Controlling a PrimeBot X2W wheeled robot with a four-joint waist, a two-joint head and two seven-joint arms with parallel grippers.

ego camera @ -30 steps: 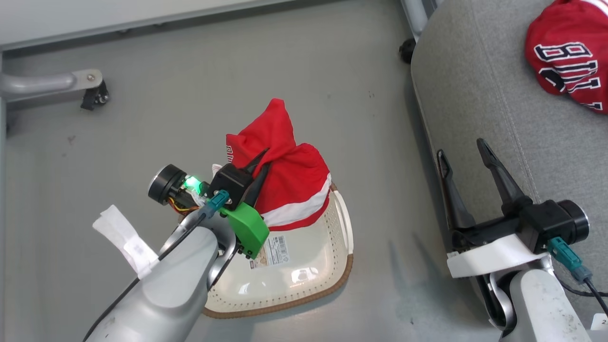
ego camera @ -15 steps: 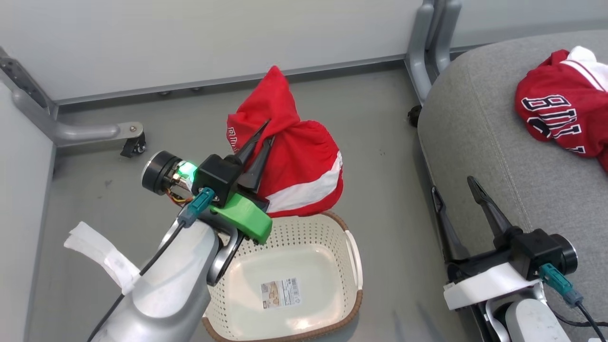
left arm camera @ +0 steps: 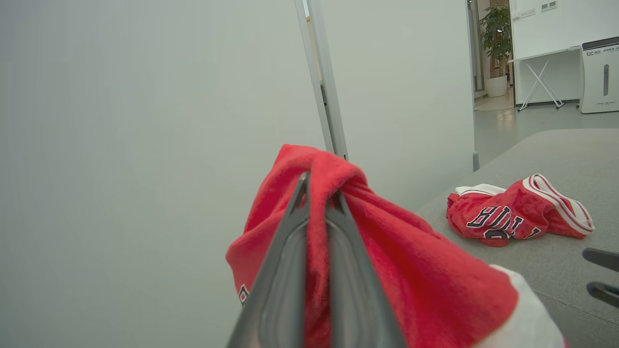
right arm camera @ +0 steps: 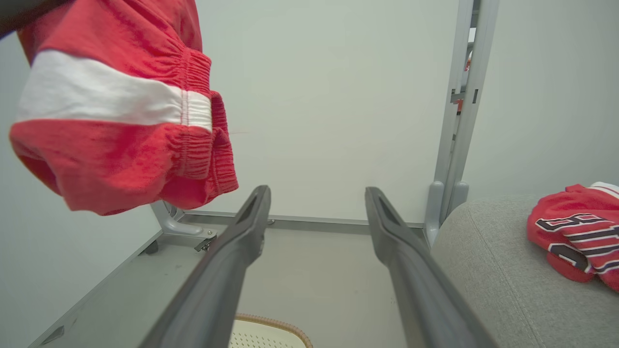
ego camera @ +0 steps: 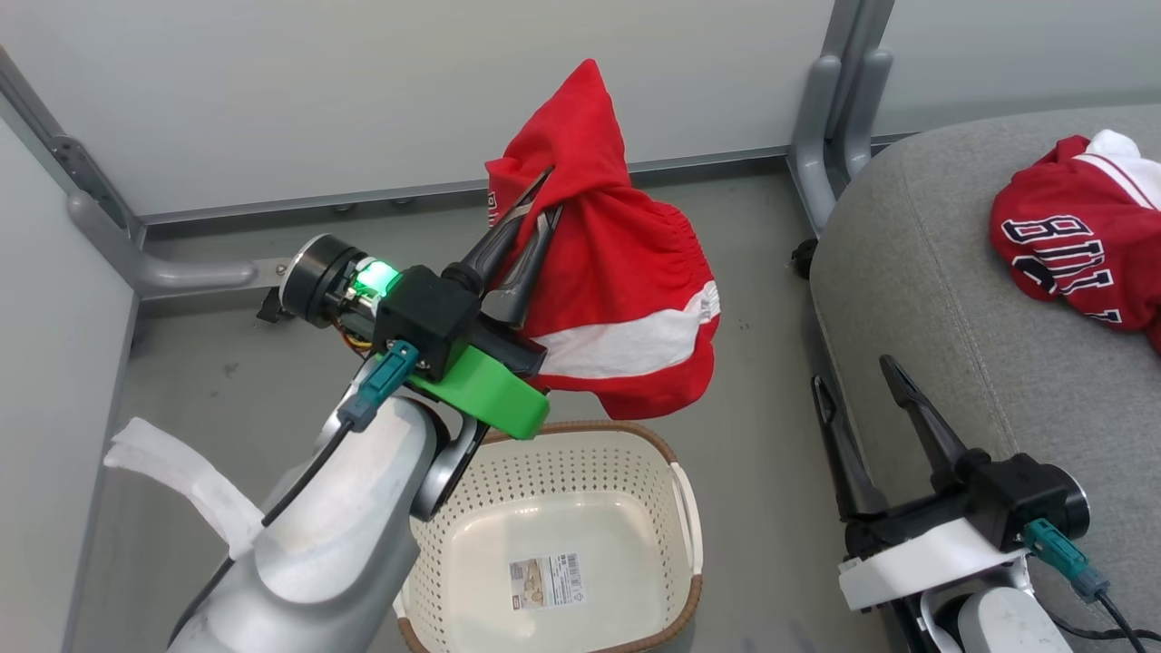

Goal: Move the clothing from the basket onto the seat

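As you look down through the head view, your left gripper is pinched tight on a fold of the red shorts. They hang in the air beyond the far edge of the basket, clear of its rim, with a broad white stripe across them. The basket stands on the grey floor, and the paper label shows on its bottom. To the right is the grey seat, with the red jersey with dark lettering lying on its far right part. Your right gripper hangs just beside the seat's left edge, fingers spread wide and holding nothing.

Through the left wrist view, you see the two fingers pressed together with red cloth bunched between and over their tips. The jersey lies on the seat to the right, well apart from the shorts.

Through the right wrist view, your fingers stand wide apart, with floor and wall between them. The shorts hang at the upper left, elastic waistband and white stripe showing. The basket's brown rim peeks in at the bottom, and the jersey sits on the seat at the right.
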